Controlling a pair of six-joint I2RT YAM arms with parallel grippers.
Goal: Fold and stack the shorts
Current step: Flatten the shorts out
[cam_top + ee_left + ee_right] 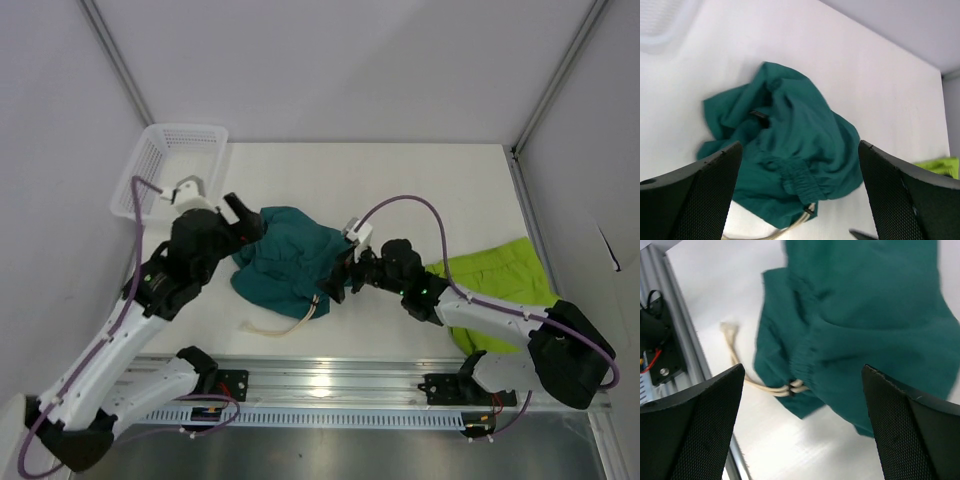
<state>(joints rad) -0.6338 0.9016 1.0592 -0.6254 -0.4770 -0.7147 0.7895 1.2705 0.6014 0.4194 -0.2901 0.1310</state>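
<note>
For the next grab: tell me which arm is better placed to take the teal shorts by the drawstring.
Right, probably. The right gripper hangs open beside the waistband of the teal shorts, drawstring framed between its fingers in its wrist view. The left gripper, also open, sits at the opposite edge.

Matt teal shorts [790, 160], seemingly woven cloth

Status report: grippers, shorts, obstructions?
Left gripper, right gripper open, empty. Dark teal fabric shorts crumpled between them; lime green fabric shorts apart, far right. White plastic mesh basket aside, back left.
</note>
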